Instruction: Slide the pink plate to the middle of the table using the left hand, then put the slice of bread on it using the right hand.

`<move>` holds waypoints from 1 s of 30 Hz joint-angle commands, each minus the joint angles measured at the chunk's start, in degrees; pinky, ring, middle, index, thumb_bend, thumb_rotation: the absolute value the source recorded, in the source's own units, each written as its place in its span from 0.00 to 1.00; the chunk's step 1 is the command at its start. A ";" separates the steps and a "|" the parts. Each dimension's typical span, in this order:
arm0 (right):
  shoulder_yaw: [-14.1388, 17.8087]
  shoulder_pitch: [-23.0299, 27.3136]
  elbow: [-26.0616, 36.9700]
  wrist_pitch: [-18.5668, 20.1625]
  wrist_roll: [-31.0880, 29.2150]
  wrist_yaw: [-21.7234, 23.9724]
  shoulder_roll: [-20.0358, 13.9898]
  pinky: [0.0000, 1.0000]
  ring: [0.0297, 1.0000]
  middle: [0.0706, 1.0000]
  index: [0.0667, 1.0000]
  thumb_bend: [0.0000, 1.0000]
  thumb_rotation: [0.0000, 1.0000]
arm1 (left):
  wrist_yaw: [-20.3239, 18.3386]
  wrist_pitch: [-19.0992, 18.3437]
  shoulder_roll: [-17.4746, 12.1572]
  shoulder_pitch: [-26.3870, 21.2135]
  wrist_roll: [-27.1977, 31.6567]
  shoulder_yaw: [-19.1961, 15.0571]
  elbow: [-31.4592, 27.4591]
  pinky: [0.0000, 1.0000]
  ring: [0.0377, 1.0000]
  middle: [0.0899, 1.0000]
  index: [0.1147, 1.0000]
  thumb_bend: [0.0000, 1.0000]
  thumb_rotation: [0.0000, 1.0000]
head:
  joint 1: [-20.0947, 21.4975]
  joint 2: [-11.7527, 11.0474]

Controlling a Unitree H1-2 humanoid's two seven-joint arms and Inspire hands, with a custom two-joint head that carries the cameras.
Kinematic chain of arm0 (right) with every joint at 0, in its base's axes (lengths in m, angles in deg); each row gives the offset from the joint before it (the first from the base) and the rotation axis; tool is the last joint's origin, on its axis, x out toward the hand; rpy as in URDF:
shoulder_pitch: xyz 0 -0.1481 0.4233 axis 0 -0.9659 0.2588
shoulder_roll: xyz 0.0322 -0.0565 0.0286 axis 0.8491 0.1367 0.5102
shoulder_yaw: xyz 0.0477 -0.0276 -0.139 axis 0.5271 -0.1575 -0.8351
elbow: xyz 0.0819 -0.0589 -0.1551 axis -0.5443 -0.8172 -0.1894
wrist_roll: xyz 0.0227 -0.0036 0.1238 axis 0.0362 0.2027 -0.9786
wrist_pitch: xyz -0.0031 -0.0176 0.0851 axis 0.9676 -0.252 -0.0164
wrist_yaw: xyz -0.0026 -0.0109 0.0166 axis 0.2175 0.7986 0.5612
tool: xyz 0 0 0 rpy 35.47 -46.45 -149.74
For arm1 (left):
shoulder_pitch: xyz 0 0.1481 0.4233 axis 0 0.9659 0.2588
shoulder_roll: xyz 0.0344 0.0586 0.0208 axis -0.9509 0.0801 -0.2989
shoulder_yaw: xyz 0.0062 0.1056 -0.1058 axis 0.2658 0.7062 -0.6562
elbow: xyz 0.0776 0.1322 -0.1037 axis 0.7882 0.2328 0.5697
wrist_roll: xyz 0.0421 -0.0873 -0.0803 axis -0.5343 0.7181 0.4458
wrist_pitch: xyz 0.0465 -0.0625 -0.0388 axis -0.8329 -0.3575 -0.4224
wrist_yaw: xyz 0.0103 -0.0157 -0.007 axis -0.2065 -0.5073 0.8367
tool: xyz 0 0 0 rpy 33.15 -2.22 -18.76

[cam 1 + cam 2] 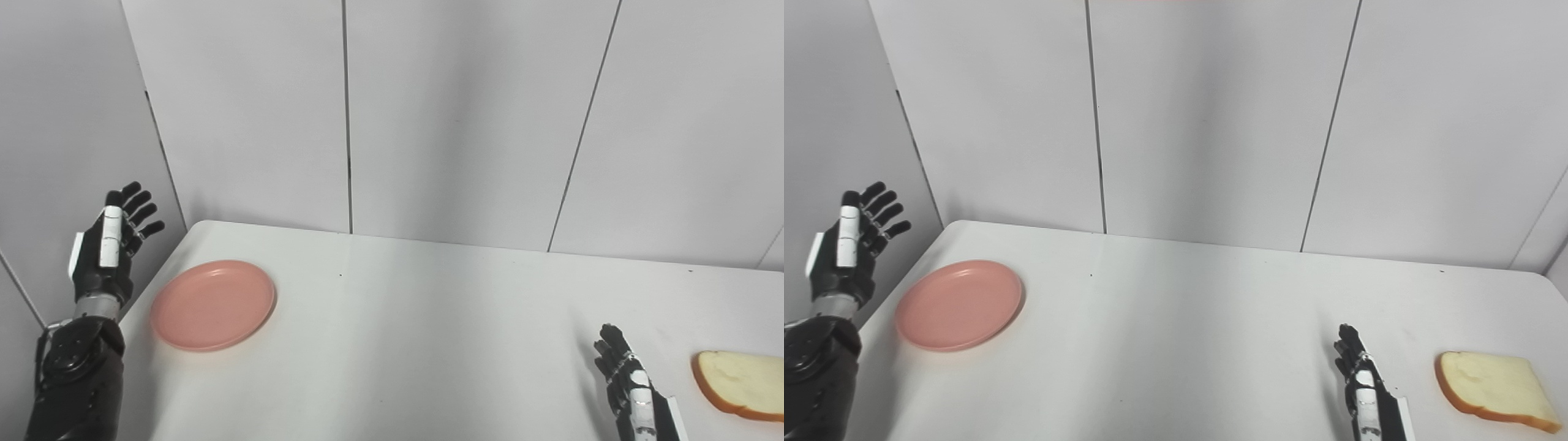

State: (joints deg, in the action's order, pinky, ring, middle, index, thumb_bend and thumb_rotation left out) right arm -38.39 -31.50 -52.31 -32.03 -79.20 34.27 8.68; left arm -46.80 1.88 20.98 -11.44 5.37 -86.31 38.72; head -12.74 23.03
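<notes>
Two hands bare. Left hand [107, 251] raised off table's left edge, fingers spread, holding nothing. Pink plate [212, 304] lay near left edge of white table [429, 331], untouched. Looked light, stiff, slick; best pushed at outer rim. Right hand [1366, 392] low, fingers apart, beside bread slice [1488, 383]. Bread looked soft; take by crust.

A white table [429, 318] stands against pale grey wall panels [465, 122] with dark seams.

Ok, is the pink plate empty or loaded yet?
Empty: the pink plate shows only bare surface, and the slice of bread lies on the table far right.
</notes>
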 commanded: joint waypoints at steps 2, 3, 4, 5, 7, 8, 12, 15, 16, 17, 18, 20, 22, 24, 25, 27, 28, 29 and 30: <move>-0.95 -5.67 -5.92 -0.81 -0.17 -0.32 2.57 0.96 0.92 0.92 0.88 0.79 1.00 | 1.29 4.12 -2.98 -4.66 -1.51 -0.02 3.39 0.74 0.83 0.85 0.79 0.90 0.84 | 0.21 0.16; -0.95 -5.71 -5.81 -0.71 -0.22 -0.34 2.57 0.95 0.92 0.92 0.88 0.79 1.00 | 1.49 4.61 -3.09 -5.19 -1.61 -0.03 5.50 0.74 0.83 0.85 0.80 0.89 0.84 | 0.34 0.32; -0.96 -5.73 -5.74 -0.63 -0.26 -0.35 2.56 0.96 0.93 0.92 0.89 0.79 1.00 | 1.59 5.04 -3.18 -5.58 -1.65 0.01 6.99 0.74 0.85 0.87 0.80 0.90 0.84 | 0.34 0.32; -0.95 -5.80 -5.63 -0.62 -0.38 -0.32 2.55 0.96 0.93 0.92 0.89 0.79 1.00 | 1.69 5.41 -3.11 -6.07 -1.37 -0.14 8.76 0.74 0.85 0.88 0.80 0.90 0.83 | 0.39 0.48; -0.95 -5.93 -5.44 -0.64 -0.51 -0.28 2.50 0.96 0.93 0.92 0.89 0.79 1.00 | 1.76 5.91 -2.90 -6.80 -0.92 -0.31 11.44 0.74 0.84 0.87 0.78 0.91 0.81 | 0.39 0.74; -0.94 -6.00 -5.33 -0.64 -0.54 -0.26 2.48 0.96 0.93 0.92 0.89 0.78 1.00 | 1.74 6.07 -2.80 -7.05 -0.78 -0.34 12.40 0.72 0.83 0.86 0.78 0.89 0.81 | 0.38 0.77; -0.96 -6.43 -4.58 -0.11 -0.42 -0.43 2.44 0.95 0.92 0.92 0.89 0.80 1.00 | 2.23 7.25 -2.88 -7.98 -1.60 0.53 16.91 0.74 0.83 0.87 0.79 0.87 0.83 | 0.45 1.29; -1.04 -6.63 -4.23 0.01 -0.33 -0.44 2.41 0.95 0.92 0.92 0.89 0.80 1.00 | 2.63 7.94 -2.95 -8.78 -2.08 1.21 20.05 0.75 0.84 0.89 0.80 0.86 0.83 | 0.52 1.47; -1.07 -6.66 -4.11 0.09 -0.37 -0.42 2.42 0.95 0.92 0.92 0.89 0.80 1.00 | 2.65 8.09 -2.94 -8.98 -2.32 1.55 20.77 0.75 0.84 0.89 0.81 0.86 0.83 | 0.55 1.57; -1.09 -6.66 -4.07 0.09 -0.38 -0.42 2.43 0.95 0.92 0.92 0.89 0.79 1.00 | 2.65 8.22 -2.89 -9.18 -2.50 1.81 21.42 0.75 0.85 0.89 0.81 0.85 0.84 | 0.55 1.57; -1.12 -6.66 -4.05 0.07 -0.36 -0.43 2.46 0.95 0.92 0.91 0.89 0.79 1.00 | 2.61 8.17 -2.81 -9.32 -2.51 1.96 21.78 0.75 0.84 0.88 0.81 0.84 0.84 | 0.60 1.66; -1.13 -6.67 -3.97 0.11 -0.16 -0.61 2.55 0.94 0.92 0.91 0.89 0.79 1.00 | 2.75 7.80 -2.33 -9.43 -2.60 2.36 22.26 0.74 0.84 0.88 0.81 0.84 0.84 | 0.69 1.70; -1.19 -6.73 -3.81 0.18 -0.05 -0.64 2.56 0.94 0.92 0.91 0.89 0.80 1.00 | 2.50 7.77 -1.58 -9.31 -2.29 2.53 22.52 0.75 0.84 0.88 0.80 0.84 0.83 | 0.77 1.81; -1.24 -6.87 -3.54 0.30 -0.02 -0.60 2.56 0.94 0.92 0.91 0.89 0.81 1.00 | 2.34 7.82 -0.79 -8.99 -2.15 2.75 22.34 0.76 0.83 0.87 0.80 0.86 0.80 | 0.82 1.97; -1.25 -6.96 -3.37 0.41 -0.04 -0.58 2.57 0.94 0.92 0.91 0.89 0.81 1.00 | 2.25 7.82 -0.48 -8.84 -2.23 2.94 22.30 0.75 0.83 0.87 0.80 0.87 0.80 | 0.86 2.12; -1.25 -7.17 -2.95 0.71 -0.11 -0.58 2.62 0.94 0.92 0.91 0.88 0.81 1.00 | 1.99 7.82 0.20 -8.83 -2.12 3.12 22.89 0.76 0.84 0.87 0.79 0.88 0.79 | 0.93 2.34; -1.25 -7.25 -2.78 0.83 -0.13 -0.59 2.64 0.94 0.92 0.91 0.88 0.82 1.00 | 1.92 7.79 0.37 -8.82 -2.05 3.17 23.02 0.77 0.85 0.88 0.78 0.89 0.78 | 0.93 2.34; -1.23 -7.35 -2.56 0.98 -0.10 -0.69 2.70 0.94 0.92 0.91 0.88 0.81 1.00 | 1.96 7.72 0.63 -8.81 -2.27 3.43 23.32 0.77 0.85 0.88 0.78 0.89 0.79 | 1.02 2.50; -1.22 -7.41 -2.42 1.09 -0.07 -0.76 2.75 0.94 0.92 0.90 0.88 0.81 1.00 | 2.02 7.69 0.77 -8.80 -2.44 3.64 23.49 0.77 0.85 0.88 0.79 0.89 0.79 | 1.02 2.50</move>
State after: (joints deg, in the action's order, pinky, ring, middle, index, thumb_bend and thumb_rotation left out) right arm -38.43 -33.12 -50.22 -31.95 -78.78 33.76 8.92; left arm -44.51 8.93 21.76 -17.84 3.29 -83.28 62.02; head -11.78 25.49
